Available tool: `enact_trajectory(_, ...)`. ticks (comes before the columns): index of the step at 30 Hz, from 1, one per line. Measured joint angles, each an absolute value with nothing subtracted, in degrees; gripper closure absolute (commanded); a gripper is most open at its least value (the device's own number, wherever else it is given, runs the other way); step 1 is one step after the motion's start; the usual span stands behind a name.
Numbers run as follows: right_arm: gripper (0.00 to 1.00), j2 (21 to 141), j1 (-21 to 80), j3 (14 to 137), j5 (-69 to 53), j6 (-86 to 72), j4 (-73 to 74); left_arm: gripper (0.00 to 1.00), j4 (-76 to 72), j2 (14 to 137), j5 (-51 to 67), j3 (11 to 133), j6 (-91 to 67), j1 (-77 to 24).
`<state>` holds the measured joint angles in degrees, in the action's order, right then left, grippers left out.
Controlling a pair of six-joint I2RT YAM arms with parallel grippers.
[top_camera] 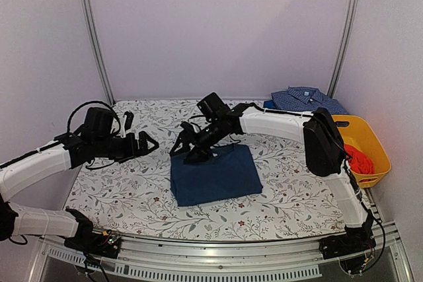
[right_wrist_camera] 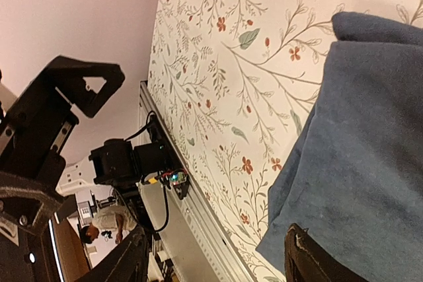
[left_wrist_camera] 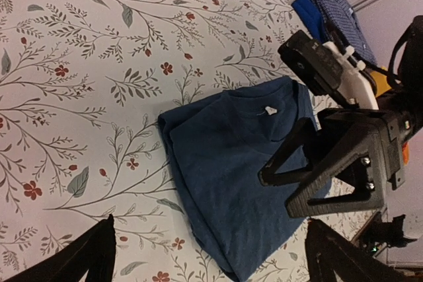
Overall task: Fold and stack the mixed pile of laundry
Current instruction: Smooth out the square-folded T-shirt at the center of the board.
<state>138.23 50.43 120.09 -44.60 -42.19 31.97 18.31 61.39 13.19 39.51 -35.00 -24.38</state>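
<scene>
Top external view: the folded navy garment (top_camera: pixel 218 176) lies in the middle of the table (top_camera: pixel 132 196), but I judge this fold not done yet. My right pincer (top_camera: pixel 186 155) hangs over its far left corner, spread and holding nothing, forearm reaching in from the right edge. My left pincer (top_camera: pixel 142 131) hovers spread near the left edge. After this fold I'd fetch the shirt (top_camera: pixel 304 99) at the far right corner. The red cloth (top_camera: pixel 359 158) lies in the basket (top_camera: pixel 370 138).

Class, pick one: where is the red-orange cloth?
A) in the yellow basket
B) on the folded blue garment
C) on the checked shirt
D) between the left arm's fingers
A: the red-orange cloth lies inside the yellow basket.
</scene>
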Motion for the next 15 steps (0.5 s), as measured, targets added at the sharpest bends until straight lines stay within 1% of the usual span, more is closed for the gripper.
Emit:
enact_trajectory(4,0.30,130.0,49.4,106.3,-48.6,-44.1,22.4,0.00,16.1,62.1,15.7,39.6,-35.4,-25.8)
enact_trajectory(5,0.31,127.4,48.8,103.1,-48.9,-44.3,20.6,0.02,15.4,62.7,16.2,39.7,-35.4,-26.5)
enact_trajectory(9,0.33,115.7,44.4,90.5,-49.7,-44.8,15.0,0.19,13.5,68.7,18.1,42.1,-35.6,-31.3)
enact_trajectory(12,0.34,107.1,39.7,81.7,-49.7,-43.9,12.6,0.32,11.7,76.0,19.9,45.5,-35.5,-35.3)
enact_trajectory(13,0.35,104.9,38.1,79.1,-49.6,-43.4,12.2,0.36,11.0,78.6,20.7,46.6,-35.6,-36.5)
enact_trajectory(15,0.35,102.6,36.1,75.1,-49.3,-42.0,11.8,0.39,9.8,83.5,22.6,48.6,-36.0,-38.3)
